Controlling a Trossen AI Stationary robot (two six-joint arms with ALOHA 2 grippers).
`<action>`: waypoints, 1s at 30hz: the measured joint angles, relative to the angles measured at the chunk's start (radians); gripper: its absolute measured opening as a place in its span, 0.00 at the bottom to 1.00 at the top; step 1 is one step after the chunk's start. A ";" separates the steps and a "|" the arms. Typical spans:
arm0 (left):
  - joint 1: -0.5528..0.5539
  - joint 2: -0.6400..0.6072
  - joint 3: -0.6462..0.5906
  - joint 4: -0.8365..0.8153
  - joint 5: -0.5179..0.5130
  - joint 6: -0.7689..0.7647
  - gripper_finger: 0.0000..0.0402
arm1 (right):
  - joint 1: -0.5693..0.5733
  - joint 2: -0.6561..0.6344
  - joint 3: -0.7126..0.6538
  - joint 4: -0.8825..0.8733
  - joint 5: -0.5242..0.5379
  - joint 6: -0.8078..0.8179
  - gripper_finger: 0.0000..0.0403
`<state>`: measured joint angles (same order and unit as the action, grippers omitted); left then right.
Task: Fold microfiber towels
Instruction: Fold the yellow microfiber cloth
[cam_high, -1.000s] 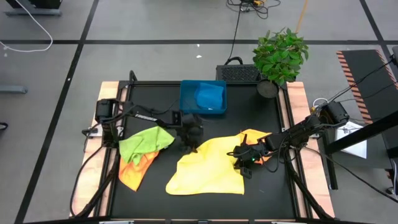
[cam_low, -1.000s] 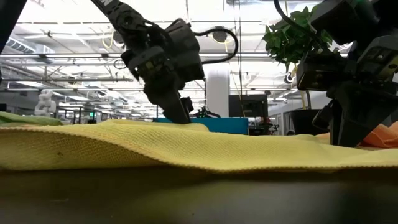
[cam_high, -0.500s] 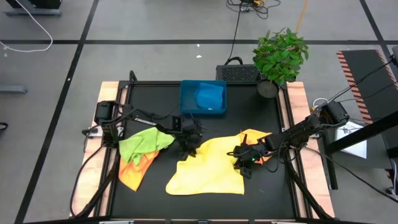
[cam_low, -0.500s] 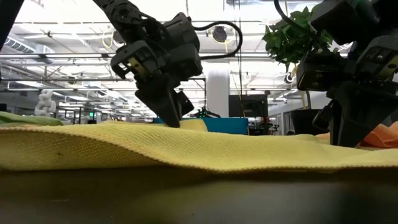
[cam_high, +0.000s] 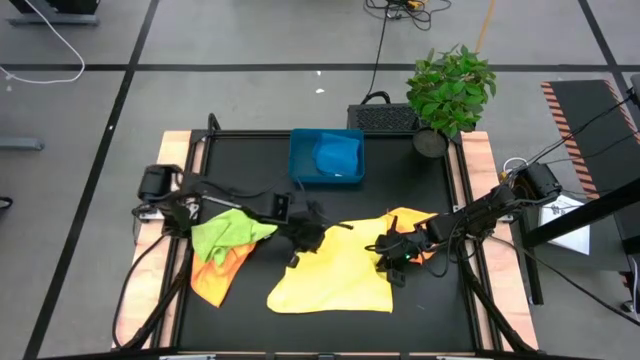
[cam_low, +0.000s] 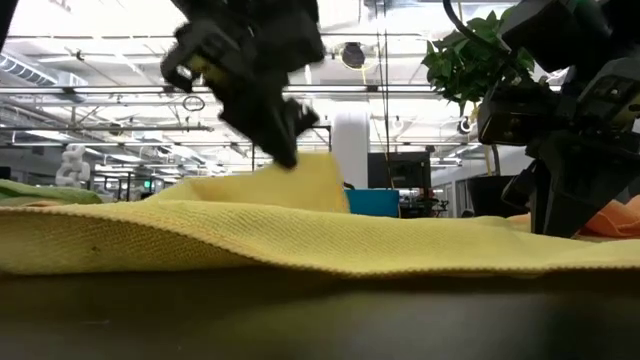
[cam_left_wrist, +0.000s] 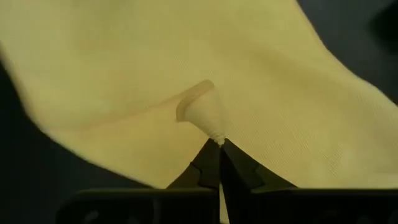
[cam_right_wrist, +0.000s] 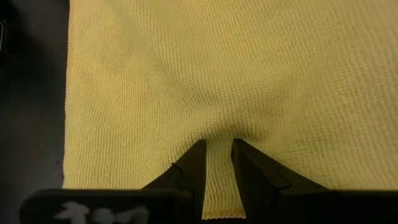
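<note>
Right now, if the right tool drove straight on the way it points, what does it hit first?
The yellow towel. The right tool is open over it, and more yellow cloth fills the line ahead, likely with table just beneath.

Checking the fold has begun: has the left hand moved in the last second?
Yes. The left hand has risen against the blue tray, lifting the yellow towel's corner.
</note>
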<state>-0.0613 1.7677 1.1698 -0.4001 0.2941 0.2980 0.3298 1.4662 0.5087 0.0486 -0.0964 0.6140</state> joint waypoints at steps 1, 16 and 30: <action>-0.009 -0.028 0.000 -0.011 -0.035 0.005 0.01 | 0.000 -0.002 0.000 -0.001 -0.010 0.002 0.19; -0.164 -0.195 -0.033 -0.061 -0.323 -0.039 0.00 | 0.013 -0.302 -0.004 -0.163 0.018 0.033 0.19; -0.176 -0.193 -0.062 -0.013 -0.332 -0.119 0.00 | -0.172 -0.379 -0.002 -0.382 0.188 0.020 0.19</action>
<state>-0.2377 1.5749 1.1076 -0.4128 -0.0383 0.1786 0.1581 1.0871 0.5066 -0.3332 0.0911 0.6339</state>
